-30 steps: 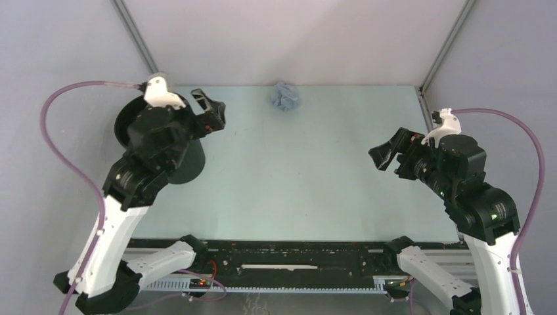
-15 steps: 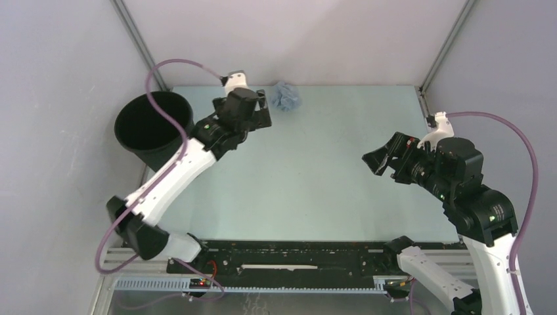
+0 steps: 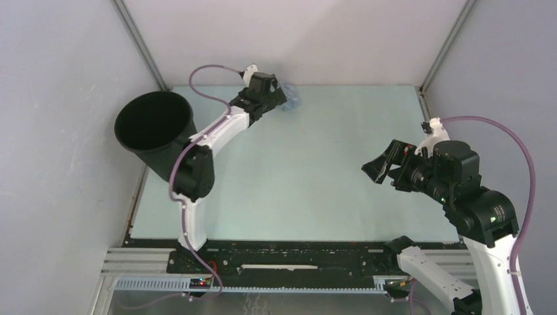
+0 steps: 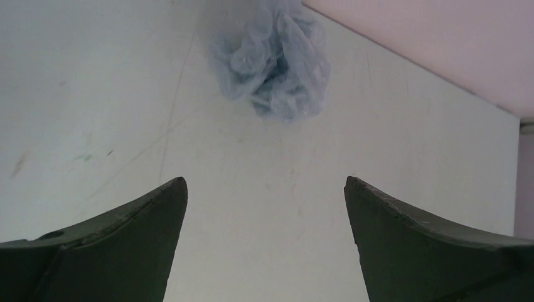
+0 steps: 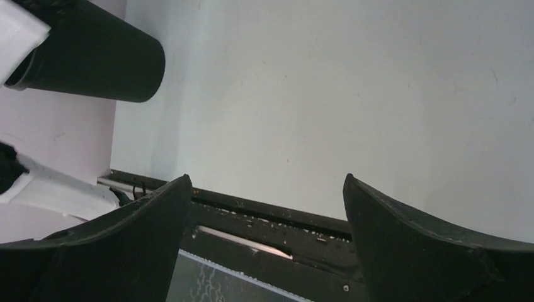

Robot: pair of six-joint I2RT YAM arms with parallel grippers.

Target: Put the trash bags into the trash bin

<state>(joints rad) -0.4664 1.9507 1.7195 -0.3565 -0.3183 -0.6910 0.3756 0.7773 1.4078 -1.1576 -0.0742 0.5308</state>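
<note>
- Pale grey-blue plastic film, that's the trash bag, scrunched into a wrinkly ball on the table, way at the far edge by the back wall.
- left gripper is reached out right up to it, fingers spread wide with nothing between them. From the wrist view, the bag sits just ahead of the tips, not touching.
- trash bin, round and black, is at the table's far-left corner, well apart from the bag.
- right gripper hangs over the right side of the table, wide open too, holding nothing.
</note>
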